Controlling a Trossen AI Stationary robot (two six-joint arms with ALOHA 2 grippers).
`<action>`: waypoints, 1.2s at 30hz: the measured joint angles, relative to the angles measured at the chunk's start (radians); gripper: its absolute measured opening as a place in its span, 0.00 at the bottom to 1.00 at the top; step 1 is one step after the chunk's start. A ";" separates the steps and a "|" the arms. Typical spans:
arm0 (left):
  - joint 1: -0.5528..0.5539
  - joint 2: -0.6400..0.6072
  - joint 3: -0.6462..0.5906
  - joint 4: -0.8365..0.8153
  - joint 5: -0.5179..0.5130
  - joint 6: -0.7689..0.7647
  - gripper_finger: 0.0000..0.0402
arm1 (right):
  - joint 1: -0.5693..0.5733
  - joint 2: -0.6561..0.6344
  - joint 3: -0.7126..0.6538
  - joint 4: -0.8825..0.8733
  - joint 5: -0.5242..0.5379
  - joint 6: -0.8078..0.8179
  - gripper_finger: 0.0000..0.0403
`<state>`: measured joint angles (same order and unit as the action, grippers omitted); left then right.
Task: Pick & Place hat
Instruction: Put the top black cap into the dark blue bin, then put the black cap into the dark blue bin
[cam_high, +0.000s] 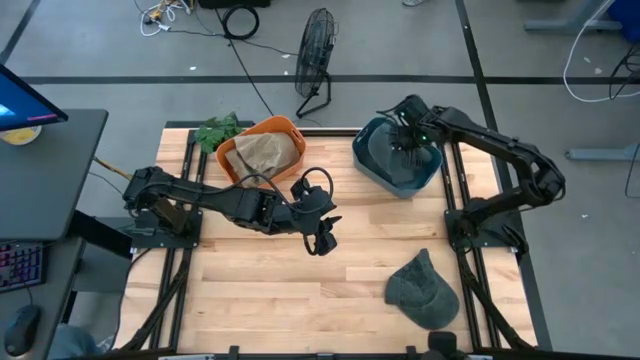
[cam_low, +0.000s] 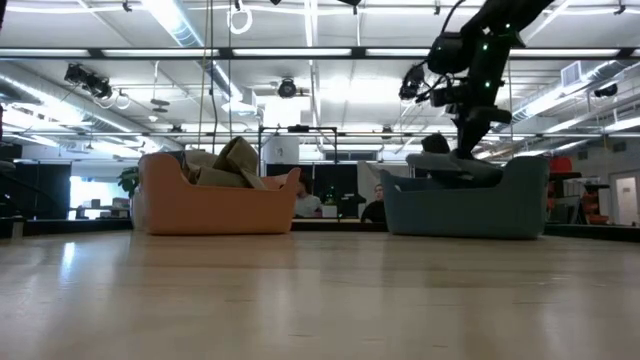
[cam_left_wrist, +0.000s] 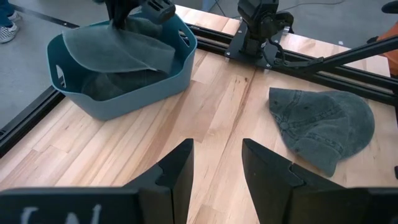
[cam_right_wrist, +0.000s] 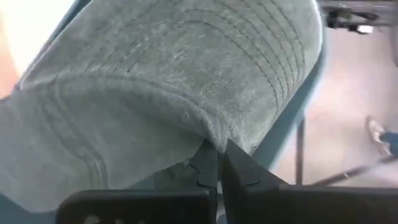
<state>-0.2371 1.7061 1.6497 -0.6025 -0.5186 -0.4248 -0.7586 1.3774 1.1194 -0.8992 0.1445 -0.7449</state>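
A grey-green cap (cam_high: 422, 290) lies flat on the table near its near right edge, also visible in the left wrist view (cam_left_wrist: 323, 127). A second grey-green cap (cam_left_wrist: 118, 46) sits in the blue bin (cam_high: 372, 165) at the far right, under my right gripper (cam_high: 405, 140), which is shut on it. My left gripper (cam_high: 322, 240) hovers open over the table's middle (cam_left_wrist: 217, 146), touching nothing. The orange bin (cam_high: 240, 170) at far left holds tan cloth (cam_high: 265, 150). My right gripper pinches the cap in the blue bin between its two fingers (cam_right_wrist: 208, 165), at the fold where the stitched brim (cam_right_wrist: 205, 134) meets the crown. It comes from above, pointing down into the bin. The brim (cam_left_wrist: 99, 53) spreads out inside the bin, over darker cloth below.
A green plant (cam_high: 218, 130) sits beside the orange bin at the far left corner. Bare wood lies between the bins and the loose cap. The arms' bases and frame rails (cam_high: 470, 230) stand at both table sides. A fan (cam_high: 315, 55) stands on the floor beyond the table.
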 joint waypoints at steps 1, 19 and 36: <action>0.000 0.000 0.000 0.000 0.000 0.000 0.35 | 0.000 0.013 -0.001 0.002 -0.002 -0.004 0.01; -0.002 0.000 0.000 0.000 0.000 -0.001 0.35 | 0.020 0.137 -0.057 0.163 0.128 0.000 0.14; -0.002 0.000 0.000 0.000 0.000 -0.004 0.35 | 0.198 -0.025 0.098 -0.291 0.220 0.276 0.40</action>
<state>-0.2390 1.7061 1.6497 -0.6025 -0.5183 -0.4286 -0.5609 1.3523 1.2177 -1.1898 0.3647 -0.4690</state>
